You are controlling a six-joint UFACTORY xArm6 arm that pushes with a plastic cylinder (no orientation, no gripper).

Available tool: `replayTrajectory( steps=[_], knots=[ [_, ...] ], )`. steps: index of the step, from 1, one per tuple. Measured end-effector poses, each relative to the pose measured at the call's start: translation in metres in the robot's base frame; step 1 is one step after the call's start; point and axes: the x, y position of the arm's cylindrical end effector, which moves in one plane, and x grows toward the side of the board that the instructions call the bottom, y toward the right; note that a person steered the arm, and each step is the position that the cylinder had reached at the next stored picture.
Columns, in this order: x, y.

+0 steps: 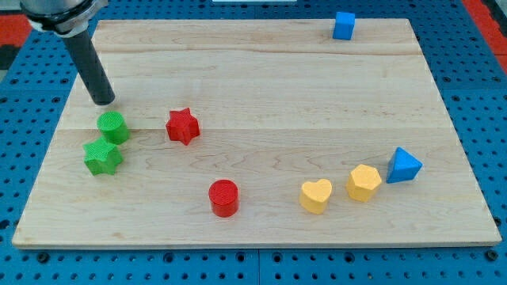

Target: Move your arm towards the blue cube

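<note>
No gripper here: your rod's tip (104, 101) grips nothing, sits just above green cylinder block (112, 127). Blue cube (344, 25) far off toward view's top right, at wooden bench (261, 71) edge. Sweep straight across bare wood, passing above red star block (182, 126).

Surface (261, 79): pale wood, visible grain, matt. Red cylinder (223, 198), green star (103, 157): ribbed matt plastic. Rod (89, 67): dark with slight sheen.
</note>
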Motion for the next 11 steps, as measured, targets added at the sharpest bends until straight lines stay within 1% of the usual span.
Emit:
replayTrajectory(
  steps=[1,2,3,4,6,8,9,10,11],
  knots=[
    [-0.003,0.003],
    [-0.018,0.02],
    [-0.028,0.021],
    [-0.033,0.06],
    [-0.056,0.224],
    [-0.074,0.37],
    [-0.079,0.426],
    [-0.086,0.47],
    [-0.105,0.486]
  ],
)
